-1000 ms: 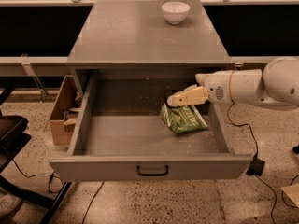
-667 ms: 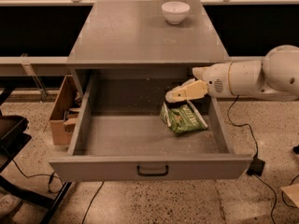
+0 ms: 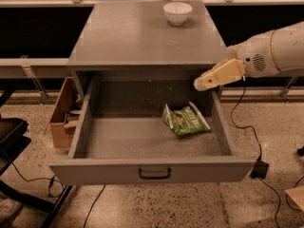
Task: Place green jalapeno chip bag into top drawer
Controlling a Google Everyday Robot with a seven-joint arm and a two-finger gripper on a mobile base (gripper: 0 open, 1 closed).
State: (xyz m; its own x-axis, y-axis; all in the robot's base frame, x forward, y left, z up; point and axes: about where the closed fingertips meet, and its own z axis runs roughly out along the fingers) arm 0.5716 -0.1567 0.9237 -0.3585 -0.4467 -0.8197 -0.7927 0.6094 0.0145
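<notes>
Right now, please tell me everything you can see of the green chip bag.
The green jalapeno chip bag is small, wrinkled, shiny foil, green with white edges and lettering. It lies flat on the floor of the open top drawer, near its right wall. Nothing else touches it; the pincer hangs higher up, apart.

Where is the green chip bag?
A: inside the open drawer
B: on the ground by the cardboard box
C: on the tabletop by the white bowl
A: the green jalapeno chip bag lies inside the top drawer, and the gripper hangs above it, not touching.
</notes>
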